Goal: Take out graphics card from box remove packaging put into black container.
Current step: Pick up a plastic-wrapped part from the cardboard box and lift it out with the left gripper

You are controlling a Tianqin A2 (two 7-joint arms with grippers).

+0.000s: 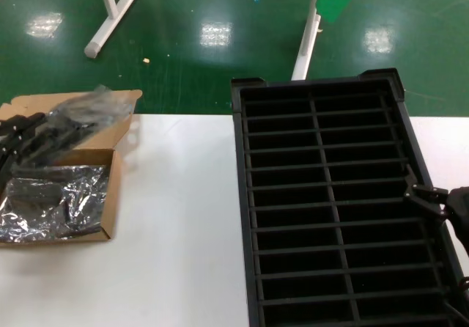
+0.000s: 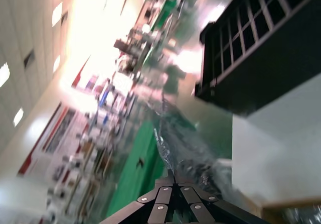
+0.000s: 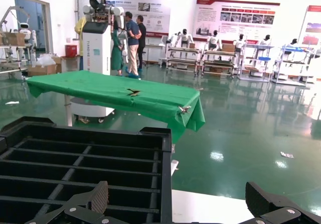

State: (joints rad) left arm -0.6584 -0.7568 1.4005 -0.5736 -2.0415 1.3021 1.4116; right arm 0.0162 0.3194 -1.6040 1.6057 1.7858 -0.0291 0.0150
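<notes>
The left gripper (image 1: 44, 133) is pinching the bag (image 1: 91, 107) above the box (image 1: 102, 188); lifting slowly seems wise. Right gripper (image 3: 175, 204), fingers wide, is waiting.

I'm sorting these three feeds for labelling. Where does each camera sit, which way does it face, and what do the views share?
Head view: on the robot's head, looking down at the table, box and black container; left gripper over the box, right gripper at the crate's edge.
Left wrist view: along the left gripper clamping the packaging.
Right wrist view: over the open right gripper, across the hall.
All three show the black container.
</notes>
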